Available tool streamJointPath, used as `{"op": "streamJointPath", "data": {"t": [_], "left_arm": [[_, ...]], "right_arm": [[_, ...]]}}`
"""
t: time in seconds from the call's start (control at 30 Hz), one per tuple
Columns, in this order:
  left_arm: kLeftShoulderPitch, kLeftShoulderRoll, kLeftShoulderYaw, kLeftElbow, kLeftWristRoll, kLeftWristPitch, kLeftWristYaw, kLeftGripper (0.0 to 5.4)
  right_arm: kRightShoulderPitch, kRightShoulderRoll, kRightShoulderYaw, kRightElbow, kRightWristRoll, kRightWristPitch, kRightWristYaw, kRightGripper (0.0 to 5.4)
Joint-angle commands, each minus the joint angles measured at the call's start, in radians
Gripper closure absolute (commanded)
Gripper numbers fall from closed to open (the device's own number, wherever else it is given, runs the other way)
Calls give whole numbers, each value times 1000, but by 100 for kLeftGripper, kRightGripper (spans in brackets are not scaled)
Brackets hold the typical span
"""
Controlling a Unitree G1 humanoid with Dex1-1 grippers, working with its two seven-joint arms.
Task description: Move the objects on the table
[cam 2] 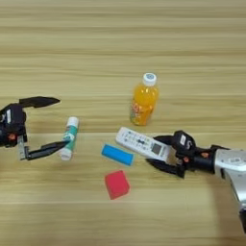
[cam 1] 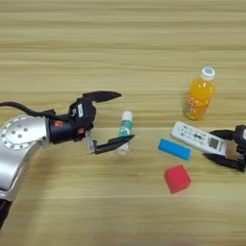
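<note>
Left gripper (cam 1: 114,117) gapes wide, lower finger above the glue stick (cam 1: 126,126) — centre it before closing. Right gripper (cam 2: 162,153) sits apart round the remote control's (cam 2: 140,142) end — squeeze squarely.

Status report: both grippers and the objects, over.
Left gripper open beside glue stick. Right gripper open around remote end. Nothing in the way.

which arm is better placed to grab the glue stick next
Left. The left gripper is open beside the white-and-green glue stick, lower finger above it; the right gripper is at the white remote control.
</note>
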Motion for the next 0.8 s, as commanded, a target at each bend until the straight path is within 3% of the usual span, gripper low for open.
{"op": "streamJointPath", "data": {"t": [0.03,0.13,0.23,0.33,0.43,0.5,0.57,0.73,0.8], "left_arm": [[-40,-55,62,6,-48,8,83,0],[-104,-131,123,50,-52,40,237,0],[-126,-201,151,80,-20,67,395,0],[-126,-248,166,95,19,63,512,0],[-113,-315,186,120,104,64,696,0],[-93,-335,170,128,155,47,752,0],[-80,-364,176,150,174,36,799,0],[-47,-417,202,257,246,-109,919,0],[-35,-429,194,318,280,-210,943,0]], "right_arm": [[-15,-1,0,1,-11,-12,-11,116],[-11,-8,-10,-25,4,-8,-10,84],[-8,-14,-25,-69,26,4,-10,47],[-3,-18,-40,-120,56,25,-4,7],[7,-22,-66,-221,115,71,1,3],[18,-21,-75,-277,145,100,2,3],[31,-20,-81,-336,175,133,-1,3],[51,-20,-99,-432,230,191,-12,3],[52,-11,-105,-467,247,206,-24,3]]}}
